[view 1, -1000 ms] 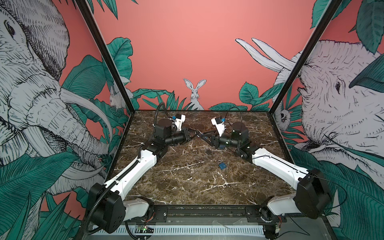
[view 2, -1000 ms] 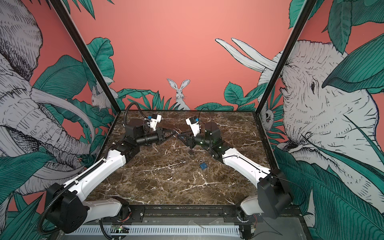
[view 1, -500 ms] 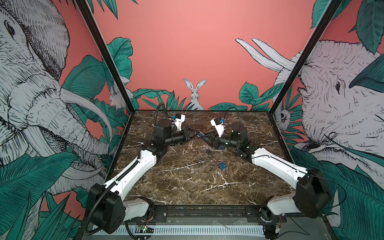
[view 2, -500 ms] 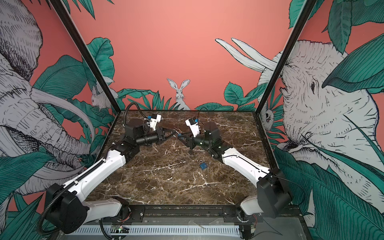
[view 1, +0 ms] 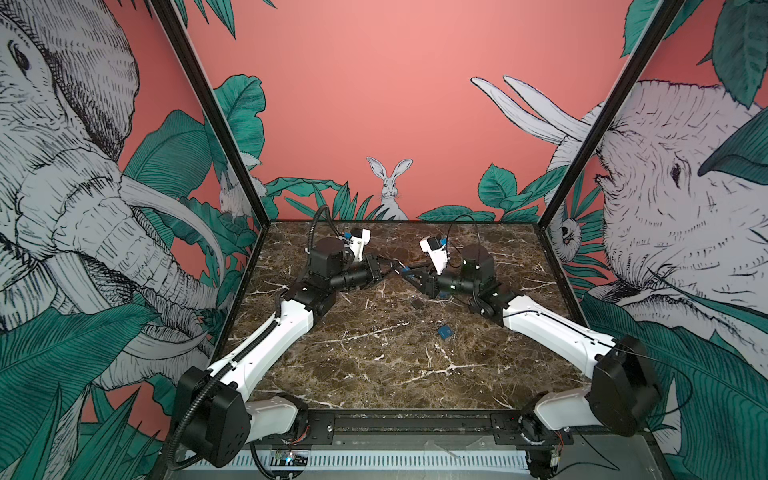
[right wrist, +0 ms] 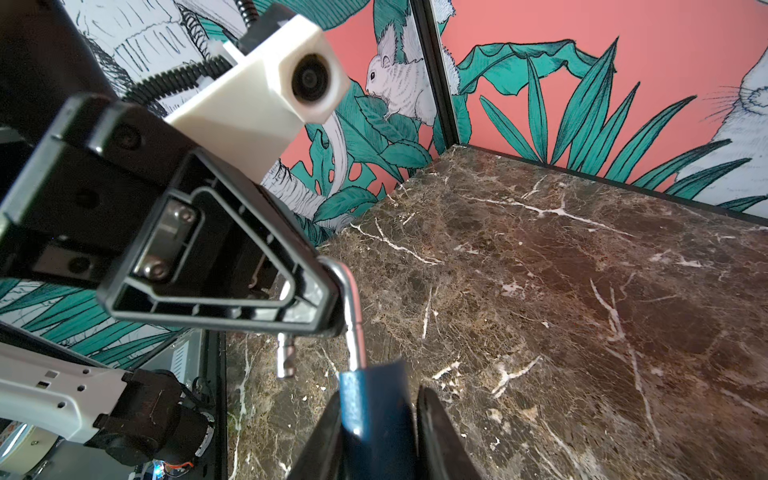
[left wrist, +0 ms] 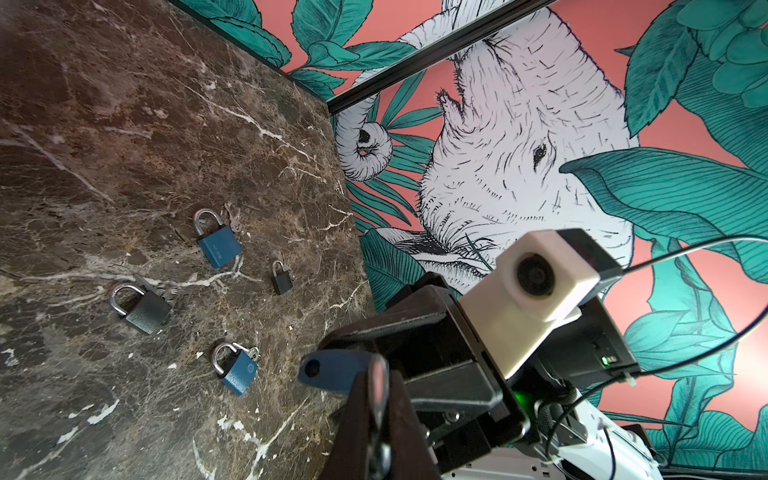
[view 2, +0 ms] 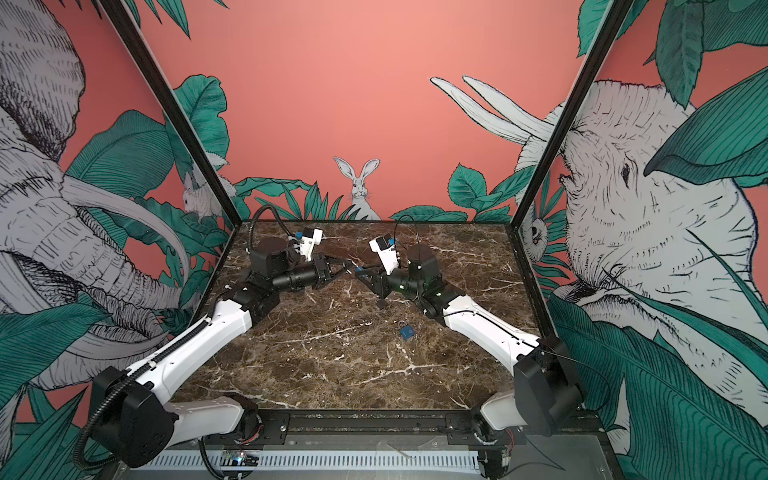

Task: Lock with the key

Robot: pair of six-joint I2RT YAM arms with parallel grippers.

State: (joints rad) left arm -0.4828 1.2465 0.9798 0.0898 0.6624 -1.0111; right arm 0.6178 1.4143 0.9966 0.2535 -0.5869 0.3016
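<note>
A blue padlock [right wrist: 374, 415] hangs in the air at the back middle of the table. Its silver shackle [right wrist: 353, 316] is swung open, and the notched free end [right wrist: 284, 357] stands clear of the body. My left gripper [left wrist: 378, 374] is shut on the shackle's bend. The body's top with its hole [left wrist: 332, 370] shows just beyond the left fingertips. My right gripper [right wrist: 378, 395] is shut on the padlock body, though a thin slit shows beside one finger. In both top views the two grippers [view 1: 392, 266] [view 1: 409, 274] meet tip to tip. No key shows in the held padlock.
Several other padlocks lie on the marble [left wrist: 104, 124]: a blue one [left wrist: 218, 245], a grey one [left wrist: 143, 309], a small black one [left wrist: 282, 278], and a blue one [left wrist: 237, 372] with a key ring [left wrist: 252, 353]. In a top view, a blue padlock [view 1: 444, 331] lies nearer the front.
The right gripper's jaws have narrowed round the padlock body. Both arms have stayed almost in place at the back of the table.
</note>
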